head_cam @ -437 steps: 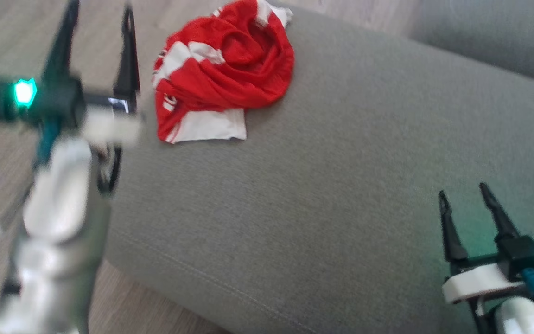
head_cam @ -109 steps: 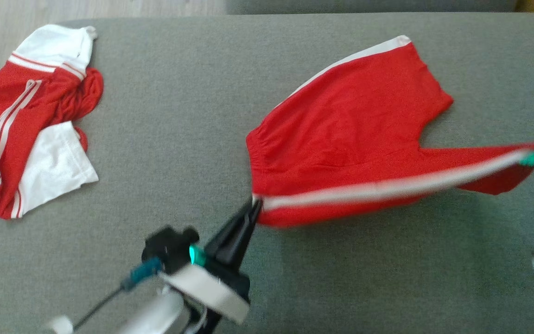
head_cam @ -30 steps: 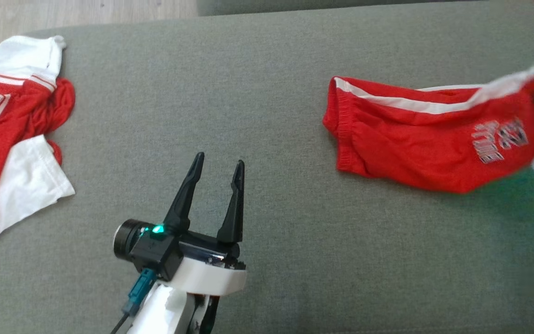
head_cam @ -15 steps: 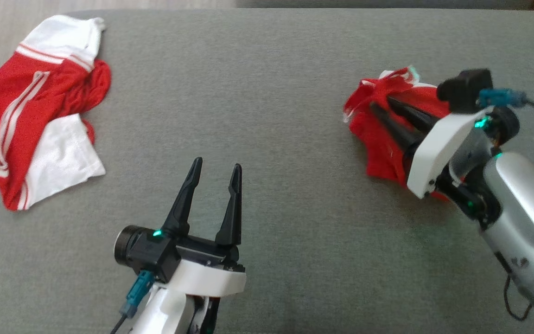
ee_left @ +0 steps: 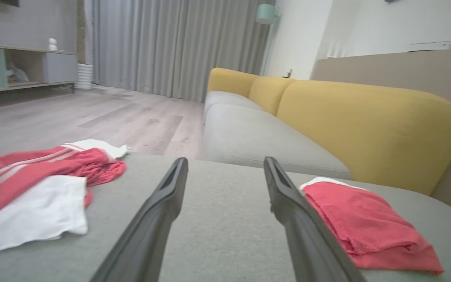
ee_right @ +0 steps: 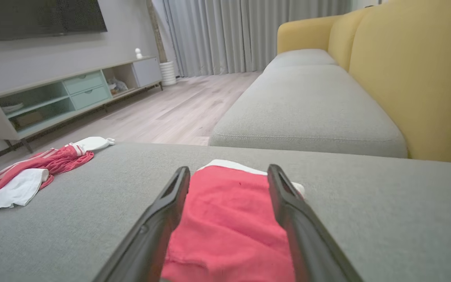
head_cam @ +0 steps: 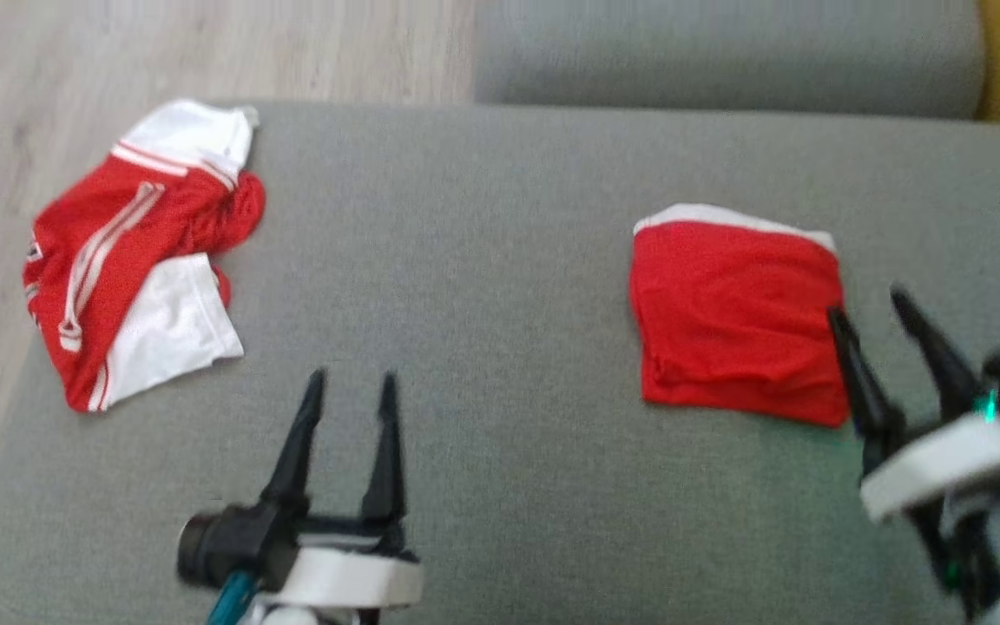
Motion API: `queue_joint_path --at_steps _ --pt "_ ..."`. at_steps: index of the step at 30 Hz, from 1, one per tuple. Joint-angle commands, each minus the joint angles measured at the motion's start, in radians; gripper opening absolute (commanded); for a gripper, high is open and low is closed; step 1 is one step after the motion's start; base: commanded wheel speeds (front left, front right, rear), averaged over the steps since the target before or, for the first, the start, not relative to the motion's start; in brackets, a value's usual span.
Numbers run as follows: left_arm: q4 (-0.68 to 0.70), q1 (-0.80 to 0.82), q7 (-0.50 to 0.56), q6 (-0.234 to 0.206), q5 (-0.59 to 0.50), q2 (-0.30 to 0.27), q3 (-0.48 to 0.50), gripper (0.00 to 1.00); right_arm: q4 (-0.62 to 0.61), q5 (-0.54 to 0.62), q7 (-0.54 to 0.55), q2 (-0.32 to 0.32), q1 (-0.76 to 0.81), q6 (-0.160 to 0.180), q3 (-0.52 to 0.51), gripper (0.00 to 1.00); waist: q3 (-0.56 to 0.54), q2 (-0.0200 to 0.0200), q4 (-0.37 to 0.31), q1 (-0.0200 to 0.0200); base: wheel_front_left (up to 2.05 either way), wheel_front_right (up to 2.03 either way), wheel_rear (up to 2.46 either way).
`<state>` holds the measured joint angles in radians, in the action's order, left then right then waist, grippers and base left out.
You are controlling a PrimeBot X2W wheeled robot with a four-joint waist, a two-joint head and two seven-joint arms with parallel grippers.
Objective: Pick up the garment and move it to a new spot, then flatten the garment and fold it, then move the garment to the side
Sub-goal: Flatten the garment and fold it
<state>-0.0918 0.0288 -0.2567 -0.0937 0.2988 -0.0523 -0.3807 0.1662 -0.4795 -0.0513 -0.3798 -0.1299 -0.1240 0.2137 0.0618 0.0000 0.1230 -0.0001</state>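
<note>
The garment (head_cam: 739,317) is a pair of red shorts with a white edge, lying folded in a neat square on the grey sofa seat (head_cam: 500,260), right of middle. My right gripper (head_cam: 867,304) stands open just off the garment's near right corner, holding nothing. In the right wrist view the folded garment (ee_right: 229,223) lies between and beyond the open right gripper (ee_right: 228,168). My left gripper (head_cam: 351,378) is open over bare cushion at the lower left, well apart from the garment (ee_left: 362,219), which the left wrist view shows to the right of the left gripper (ee_left: 225,160).
A second red and white garment (head_cam: 140,252) lies crumpled at the seat's far left edge, next to the wooden floor (head_cam: 75,69). Another grey seat cushion (head_cam: 726,52) lies beyond, with the yellow backrest (ee_right: 413,78) to the right. A TV cabinet (ee_right: 65,94) stands across the room.
My right gripper has lifted off the garment and drawn back toward me; the garment now lies folded flat. The head camera has shifted. The left gripper stays open.
</note>
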Motion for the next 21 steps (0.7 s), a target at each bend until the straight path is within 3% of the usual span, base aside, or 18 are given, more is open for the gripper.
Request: queue_joint_path --at_steps 1,8,15,21 --pt "0.040 -0.002 -0.005 -0.012 -0.008 0.002 0.053 1.00 -0.036 0.017 -0.040 0.001 0.016 -0.007 -0.002 1.00 -0.063 0.0000 -0.009 0.0001 0.00 0.00 0.00" --pt "0.053 -0.122 -0.005 -0.037 -0.079 0.002 0.133 1.00 0.041 0.140 -0.201 0.131 0.195 -0.007 -0.076 1.00 -0.126 0.0000 -0.025 0.0001 0.00 0.00 0.00" --pt "-0.017 -0.185 -0.005 0.012 -0.151 0.000 0.155 1.00 0.006 0.275 -0.210 0.227 0.276 -0.007 -0.115 1.00 -0.175 0.0000 -0.025 0.0001 0.00 0.00 0.00" --pt "-0.045 -0.210 -0.005 0.029 -0.191 -0.001 0.170 1.00 -0.019 0.304 -0.210 0.276 0.332 -0.007 -0.138 1.00 -0.199 0.0000 -0.042 0.0001 0.00 0.00 0.00"
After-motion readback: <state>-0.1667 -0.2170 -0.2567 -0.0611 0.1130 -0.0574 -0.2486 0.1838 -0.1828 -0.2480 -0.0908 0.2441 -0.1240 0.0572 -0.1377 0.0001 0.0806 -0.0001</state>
